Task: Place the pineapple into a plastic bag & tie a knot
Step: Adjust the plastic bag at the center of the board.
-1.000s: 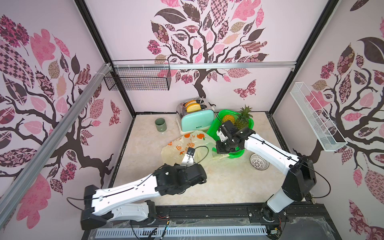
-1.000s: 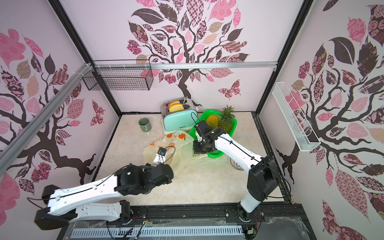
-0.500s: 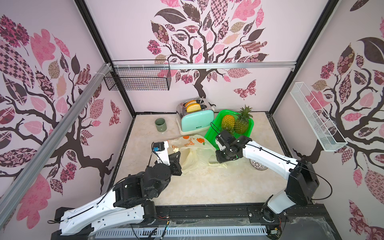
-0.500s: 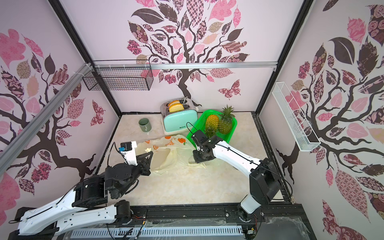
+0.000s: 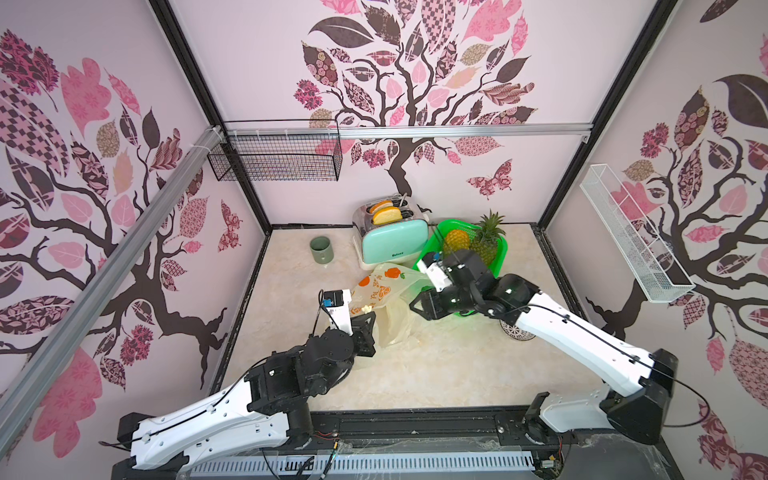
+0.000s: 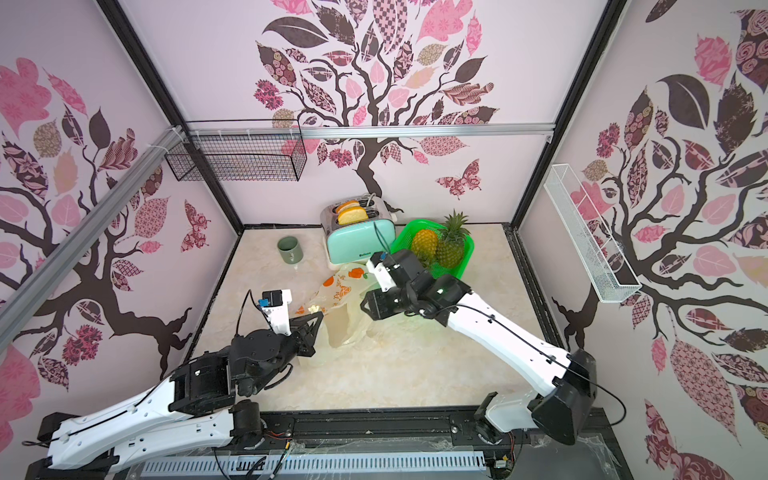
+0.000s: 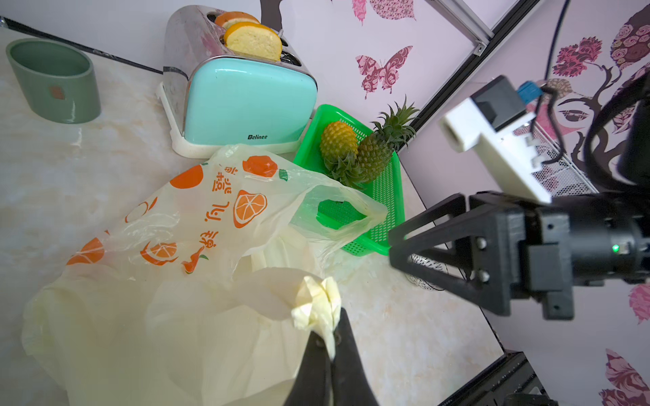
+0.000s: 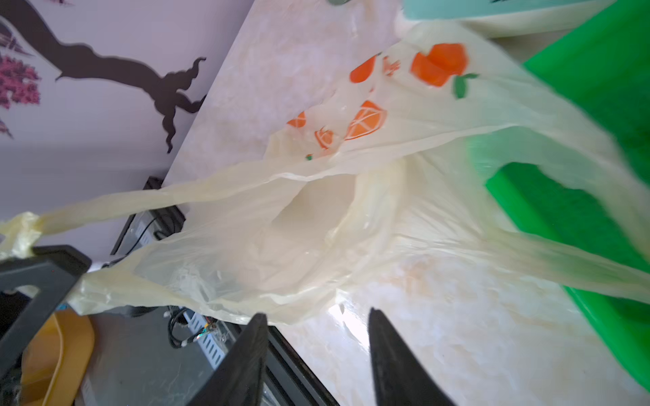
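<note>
The plastic bag (image 5: 386,299) (image 6: 338,303) lies crumpled mid-table, pale yellow with orange fruit prints, its mouth partly open. My left gripper (image 5: 369,321) (image 7: 330,318) is shut on a bunched handle of the plastic bag (image 7: 211,218), holding it up. My right gripper (image 5: 414,305) (image 8: 316,313) hovers open just beside the bag's (image 8: 316,218) lower edge, with nothing between its fingers. The other handle stretches toward the basket. Two pineapples (image 5: 484,245) (image 7: 373,158) rest in the green basket behind the right arm. No knot is in view.
The green basket (image 5: 501,255) stands at the back right, a mint toaster (image 5: 392,247) with bread next to it, and a green cup (image 5: 321,250) further left. A white round strainer (image 5: 517,332) lies under the right arm. Wire baskets hang on the walls.
My right gripper has opened, let go of the bag and backed away from the basket. The left arm has swung and risen with the handle, pulling the bag up and open.
</note>
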`<state>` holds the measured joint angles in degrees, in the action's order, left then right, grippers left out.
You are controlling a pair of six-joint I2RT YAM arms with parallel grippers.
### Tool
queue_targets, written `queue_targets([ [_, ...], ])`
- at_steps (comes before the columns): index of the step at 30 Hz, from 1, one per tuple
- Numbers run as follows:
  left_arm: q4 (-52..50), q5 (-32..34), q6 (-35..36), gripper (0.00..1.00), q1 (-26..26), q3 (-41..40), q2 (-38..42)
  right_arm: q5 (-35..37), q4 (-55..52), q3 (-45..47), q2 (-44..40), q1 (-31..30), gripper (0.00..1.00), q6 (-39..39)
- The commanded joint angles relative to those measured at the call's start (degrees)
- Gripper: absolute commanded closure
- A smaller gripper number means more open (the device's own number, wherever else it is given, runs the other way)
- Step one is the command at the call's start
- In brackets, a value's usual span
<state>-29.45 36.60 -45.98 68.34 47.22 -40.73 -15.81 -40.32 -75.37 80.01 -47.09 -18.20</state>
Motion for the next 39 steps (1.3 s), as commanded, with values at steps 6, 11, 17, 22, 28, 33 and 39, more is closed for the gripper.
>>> queue_targets([
  [6,3.2,-2.5,-1.1,1.00,-0.3,-1.4,1.2,-4.8,12.2,3.1,13.8,-0.9,0.77,-3.9],
  [11,6.0,-4.7,2.1,1.00,-0.3,-1.3,2.1,-4.0,15.9,7.1,19.0,-0.9,0.81,-2.8],
  [17,8.4,-9.8,5.3,1.00,-0.3,-1.0,4.2,1.7,15.6,4.9,22.2,-0.9,0.74,-2.1],
  [22,11.3,-10.6,6.3,1.00,-0.3,-3.0,7.6,2.3,17.9,7.4,25.0,-0.9,0.70,-3.4],
  [28,6.7,-10.9,4.1,1.00,-0.3,-3.8,6.7,0.4,18.1,5.9,17.4,-0.8,0.57,-3.3],
  [33,6.0,-13.0,3.6,1.00,-0.3,-5.6,5.9,-1.0,18.9,2.0,12.7,-0.9,0.51,-2.5],
  [39,7.3,-15.6,3.6,1.00,-0.3,-7.0,5.6,-5.1,26.5,1.0,16.5,0.6,0.51,-6.0],
])
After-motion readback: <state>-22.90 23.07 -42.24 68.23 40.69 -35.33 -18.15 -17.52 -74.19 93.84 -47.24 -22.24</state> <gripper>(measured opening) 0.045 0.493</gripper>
